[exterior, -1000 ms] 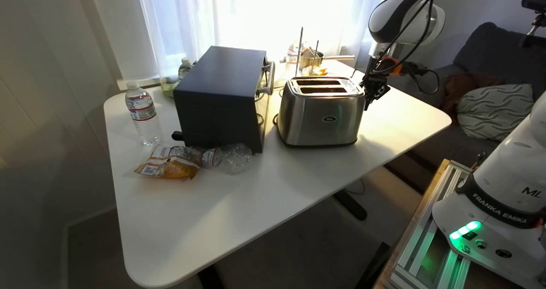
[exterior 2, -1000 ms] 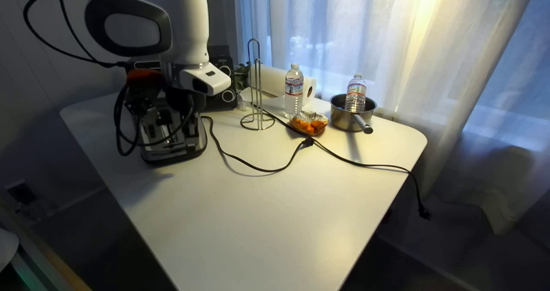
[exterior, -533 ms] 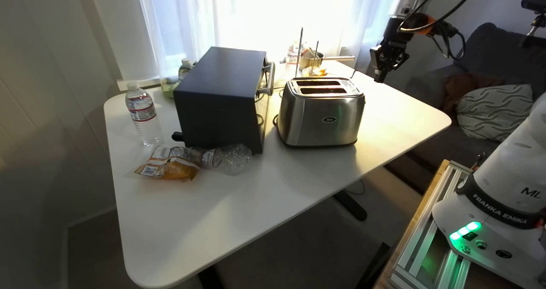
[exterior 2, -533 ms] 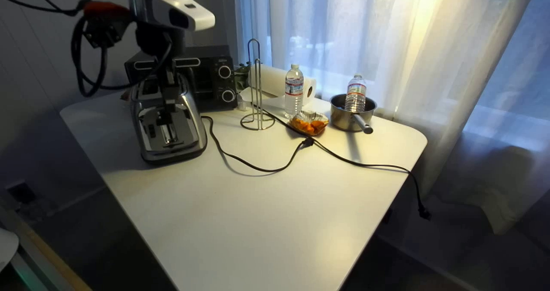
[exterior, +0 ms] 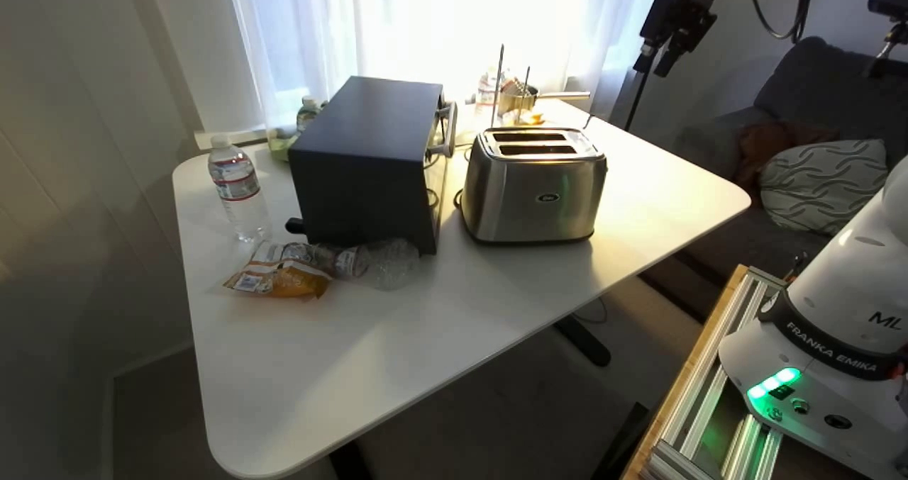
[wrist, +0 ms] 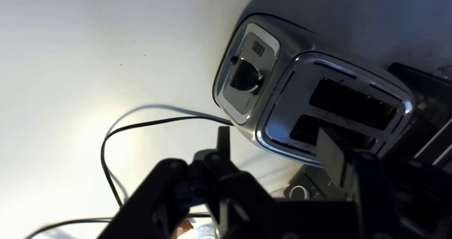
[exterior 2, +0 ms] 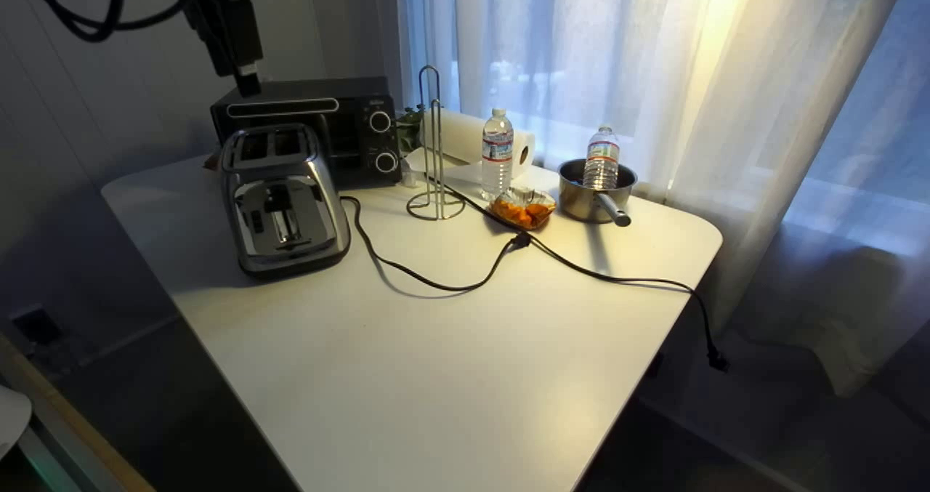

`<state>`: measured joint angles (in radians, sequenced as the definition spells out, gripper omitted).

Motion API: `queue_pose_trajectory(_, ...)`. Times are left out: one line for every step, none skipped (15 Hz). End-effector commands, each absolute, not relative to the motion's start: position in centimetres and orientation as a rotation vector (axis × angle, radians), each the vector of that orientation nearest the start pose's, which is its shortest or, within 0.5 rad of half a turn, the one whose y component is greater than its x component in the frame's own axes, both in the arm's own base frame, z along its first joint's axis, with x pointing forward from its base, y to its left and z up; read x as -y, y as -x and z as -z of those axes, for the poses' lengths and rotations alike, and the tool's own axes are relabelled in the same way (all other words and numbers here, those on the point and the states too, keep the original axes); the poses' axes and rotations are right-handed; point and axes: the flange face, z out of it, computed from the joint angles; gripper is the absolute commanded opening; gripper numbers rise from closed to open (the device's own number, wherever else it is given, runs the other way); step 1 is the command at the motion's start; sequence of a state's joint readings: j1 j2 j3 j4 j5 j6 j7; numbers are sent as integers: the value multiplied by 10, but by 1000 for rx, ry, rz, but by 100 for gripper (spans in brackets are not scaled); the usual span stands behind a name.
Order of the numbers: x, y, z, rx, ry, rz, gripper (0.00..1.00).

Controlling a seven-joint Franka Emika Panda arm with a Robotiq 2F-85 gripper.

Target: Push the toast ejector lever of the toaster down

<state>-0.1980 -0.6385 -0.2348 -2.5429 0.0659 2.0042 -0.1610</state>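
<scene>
The silver toaster (exterior: pixel 532 200) stands on the table, its two top slots facing up, in both exterior views and below my gripper in the wrist view. On its narrow end face, the toast ejector lever (wrist: pixel 244 76) shows as a dark tab; how far down it sits I cannot tell. My gripper (exterior: pixel 653 67) hangs high above the table, beyond the lever end and touching nothing. In the wrist view my gripper (wrist: pixel 274 128) has its two fingers well apart. Nothing is between them; the toaster and tabletop lie far below the gap.
A black oven-like appliance (exterior: pixel 369 125) stands beside the toaster. A black cord (exterior 2: pixel 465 288) runs across the table. Farther back are a wire stand (exterior 2: pixel 436 218), an upright bottle (exterior 2: pixel 498 161) and a pot (exterior 2: pixel 579 203). A snack bag (exterior: pixel 287 279) lies near a crumpled bottle (exterior: pixel 390 264).
My gripper has risen from beside the toaster's end face, moving up and away from it. Its fingers have spread apart. The end face, earlier covered by the arm, is now exposed; the toaster stayed put.
</scene>
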Motion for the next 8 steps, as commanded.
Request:
queue_pose_trajectory(130,-308,-507,-101,2943,294,98)
queue_pose_trajectory(125,-303,-512,-28,2946,322,99)
queue_pose_trajectory(121,-299,-514,52,2946,323,100)
queue_pose_trajectory(116,-295,-512,133,2938,303,100)
queue_pose_trajectory(126,-313,-512,-11,2952,289,100)
queue_pose_trajectory(121,-309,-514,41,2948,291,100)
queue_pose_trajectory(119,-306,-514,69,2945,297,100)
queue_pose_trajectory(117,-304,-514,83,2943,301,100)
